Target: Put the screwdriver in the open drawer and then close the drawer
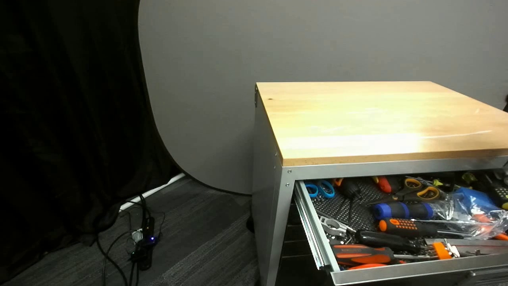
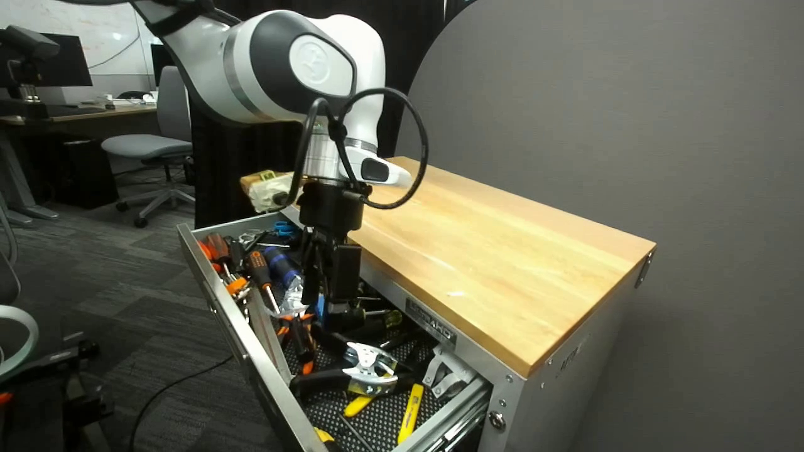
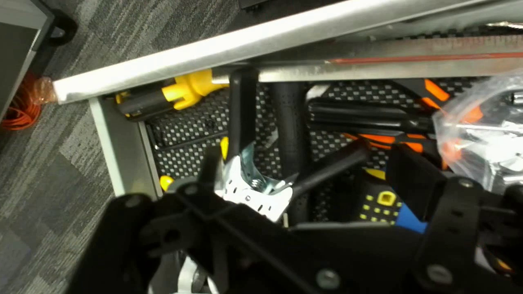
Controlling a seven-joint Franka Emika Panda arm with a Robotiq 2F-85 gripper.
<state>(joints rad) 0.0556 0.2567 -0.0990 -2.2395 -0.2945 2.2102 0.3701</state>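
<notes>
The wide metal drawer is pulled open. Its silver rim shows in both exterior views (image 1: 420, 271) (image 2: 242, 333) and in the wrist view (image 3: 204, 53). My gripper points down over the middle of the drawer in an exterior view (image 2: 327, 298). In the wrist view the gripper (image 3: 308, 167) has its fingers wide apart, with nothing held between them. Screwdrivers can be made out among the crowded tools, and none shows on the tabletop. A black thing with yellow dots (image 3: 378, 204) lies in the drawer below the right finger.
The wooden tabletop (image 2: 502, 282) stands behind the drawer, its edge close to my gripper. A large spring clamp (image 2: 370, 370) lies under the gripper. Yellow-handled tools (image 2: 411, 414), an orange-and-black screwdriver (image 1: 406, 227) and a clear plastic bag (image 3: 486, 130) fill the drawer.
</notes>
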